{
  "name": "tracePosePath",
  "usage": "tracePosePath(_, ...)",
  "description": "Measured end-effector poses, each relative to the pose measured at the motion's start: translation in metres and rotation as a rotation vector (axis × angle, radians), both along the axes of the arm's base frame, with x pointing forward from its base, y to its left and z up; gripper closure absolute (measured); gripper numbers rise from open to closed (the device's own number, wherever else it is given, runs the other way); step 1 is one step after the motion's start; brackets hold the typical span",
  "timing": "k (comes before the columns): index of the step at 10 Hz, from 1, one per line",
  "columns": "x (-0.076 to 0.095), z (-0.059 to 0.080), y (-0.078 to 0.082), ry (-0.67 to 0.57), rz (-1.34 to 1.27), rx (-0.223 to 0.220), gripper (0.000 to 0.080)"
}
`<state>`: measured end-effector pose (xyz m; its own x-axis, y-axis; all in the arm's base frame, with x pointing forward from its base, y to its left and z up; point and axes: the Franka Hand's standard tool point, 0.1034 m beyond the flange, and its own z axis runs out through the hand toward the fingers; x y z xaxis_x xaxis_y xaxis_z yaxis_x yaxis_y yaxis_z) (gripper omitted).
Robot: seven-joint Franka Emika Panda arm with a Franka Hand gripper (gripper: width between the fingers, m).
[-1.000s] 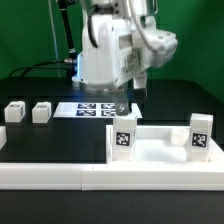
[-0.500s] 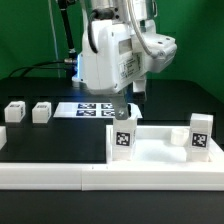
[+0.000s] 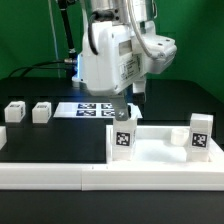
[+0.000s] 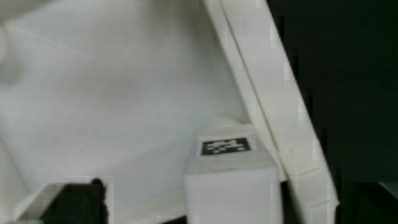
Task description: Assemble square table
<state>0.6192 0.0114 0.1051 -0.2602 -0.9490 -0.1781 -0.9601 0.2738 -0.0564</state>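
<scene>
— How far along is the square table?

— About halfway, I judge. The slab (image 3: pixel 165 153) lies at four o'clock from the middle of the exterior view, with the L-shaped rail (image 3: pixel 50 177) along its six o'clock side. Two legs stand upright on it, the tagged leg (image 3: pixel 123 138) near its eight o'clock corner and the second leg (image 3: pixel 200 135) toward four o'clock. I cannot tell whether either is screwed home.

— And the rest?

— The first loose leg (image 3: pixel 15 111) and the other loose leg (image 3: pixel 41 111) sit on the table at nine o'clock from the marker board (image 3: pixel 92 109), well apart from the slab.

— The gripper?

— The gripper (image 3: pixel 126 108) hangs just above the tagged leg. In the wrist view one finger (image 4: pixel 80 197) stands clear of that leg with white slab between, so the fingers look apart and are gripping nothing.

— What's left?

— Two legs to fetch and fit, and probably some tightening too.
</scene>
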Motion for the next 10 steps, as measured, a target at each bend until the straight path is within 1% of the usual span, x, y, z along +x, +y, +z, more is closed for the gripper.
tracePosePath(1,-0.001,0.005,-0.003,-0.055,0.087,-0.027,0.0151)
tracePosePath(2,0.002,0.006,-0.009,-0.118,0.221,-0.076,0.0151)
tracePosePath(3,-0.001,0.002,-0.015,-0.173,0.357,-0.135,0.0151)
tracePosePath(4,-0.004,0.002,-0.011,-0.163,0.423,-0.134,0.0151)
tracePosePath(6,-0.003,0.001,-0.012,-0.176,0.536,-0.153,0.0151)
tracePosePath(7,-0.003,0.001,-0.013,-0.185,0.618,-0.165,0.0151)
tracePosePath(8,-0.003,0.002,-0.014,-0.203,0.727,-0.189,0.0151)
tracePosePath(9,-0.005,0.003,-0.022,-0.251,0.931,-0.271,0.0151)
tracePosePath(10,-0.010,0.003,-0.028,-0.270,1.104,-0.317,0.0151)
